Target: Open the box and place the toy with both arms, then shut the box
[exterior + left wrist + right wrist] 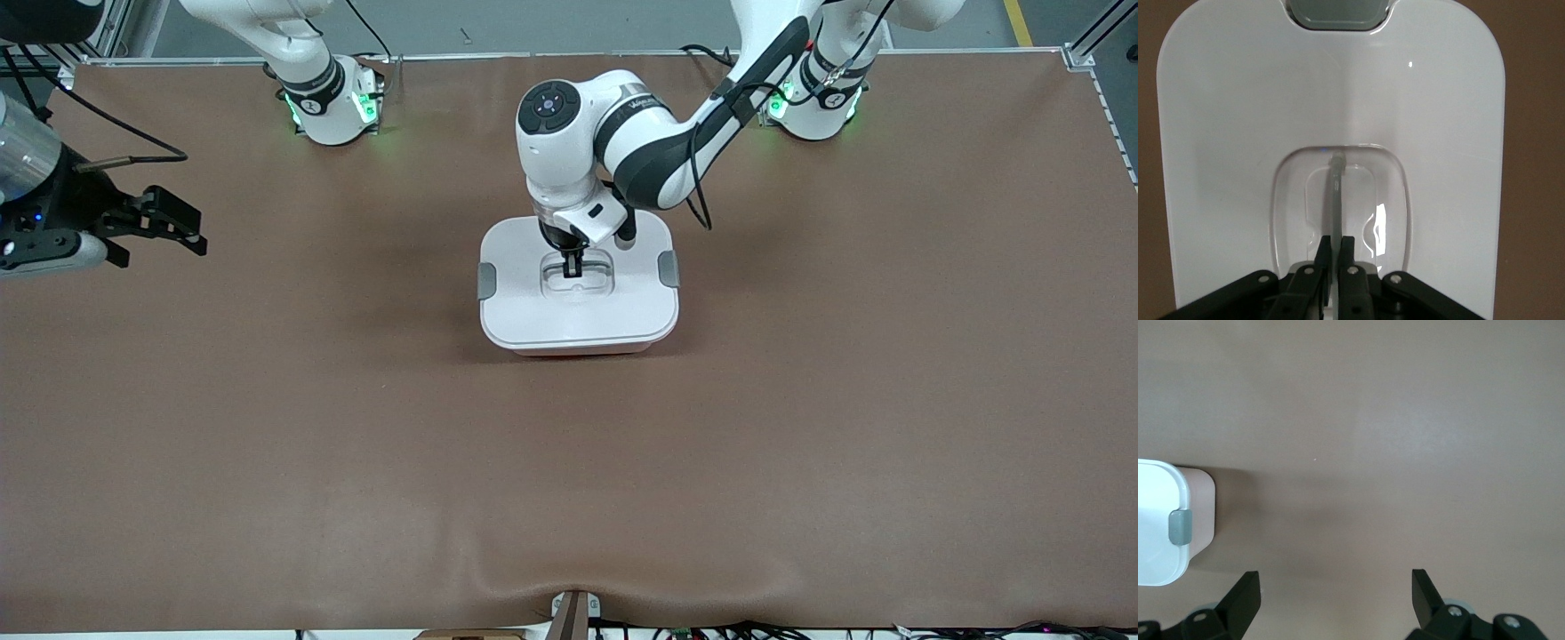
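Observation:
The white box (578, 316) stands at the table's middle with its flat lid on it. Grey clips show at both ends (487, 280) (668, 268). My left gripper (572, 265) is down in the lid's recessed middle, shut on the thin clear handle (1336, 190). In the left wrist view its fingers (1335, 247) pinch the handle's strip. My right gripper (164, 242) is open and empty above bare table toward the right arm's end. In the right wrist view (1336, 587) it is apart from the box (1158, 520). The pink toy is not in view.
Brown mat (800, 400) covers the whole table. The two arm bases (333, 107) (813, 107) stand along the edge farthest from the front camera. A small fixture (573, 613) sits at the nearest edge.

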Motion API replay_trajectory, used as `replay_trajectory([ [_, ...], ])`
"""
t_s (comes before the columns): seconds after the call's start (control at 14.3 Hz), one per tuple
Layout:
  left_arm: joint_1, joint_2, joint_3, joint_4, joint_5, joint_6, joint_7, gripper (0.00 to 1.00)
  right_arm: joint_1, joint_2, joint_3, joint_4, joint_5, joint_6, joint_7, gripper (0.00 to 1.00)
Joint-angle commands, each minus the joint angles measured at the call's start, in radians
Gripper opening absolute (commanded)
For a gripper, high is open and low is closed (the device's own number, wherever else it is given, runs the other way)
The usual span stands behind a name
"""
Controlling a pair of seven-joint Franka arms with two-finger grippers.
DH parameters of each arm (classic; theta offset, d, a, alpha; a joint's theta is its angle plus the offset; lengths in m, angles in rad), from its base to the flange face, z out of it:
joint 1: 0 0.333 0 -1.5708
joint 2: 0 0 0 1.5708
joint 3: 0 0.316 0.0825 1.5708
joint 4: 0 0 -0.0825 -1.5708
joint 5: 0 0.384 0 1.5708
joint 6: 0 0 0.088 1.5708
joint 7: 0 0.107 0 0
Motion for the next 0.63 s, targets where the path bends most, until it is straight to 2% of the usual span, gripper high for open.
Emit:
replay_trajectory([
  [0.0, -0.013, 0.019, 0.001, 0.032, 0.029, -0.01, 0.013, 0.0, -0.032, -0.006, 0.002, 0.007, 0.017, -0.005, -0.009, 1.0],
  [0.21, -0.011, 0.017, 0.001, 0.022, 0.029, -0.01, 0.025, 0.0, -0.057, -0.015, 0.002, 0.01, 0.021, -0.057, -0.013, 1.0],
  [0.56, 0.0, 0.017, 0.001, 0.013, 0.029, -0.018, 0.046, 0.0, -0.075, -0.009, 0.002, 0.051, 0.02, -0.054, -0.006, 1.0],
])
